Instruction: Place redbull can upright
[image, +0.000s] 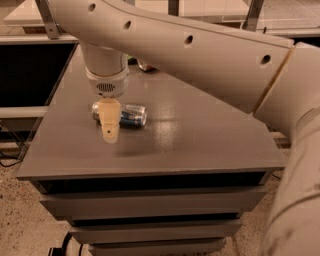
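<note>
The redbull can (129, 115) lies on its side on the grey table top (200, 135), left of centre, its silver and blue body pointing left to right. My gripper (110, 131) hangs down from the white wrist (105, 82) right in front of the can's left end and hides part of that end. Whether it touches the can does not show.
My large white arm (200, 50) crosses the upper view and hides the back of the table. A small reddish object (145, 66) peeks out under the arm at the back. The table's left edge (40, 130) and front edge are close to the gripper. Drawers sit below.
</note>
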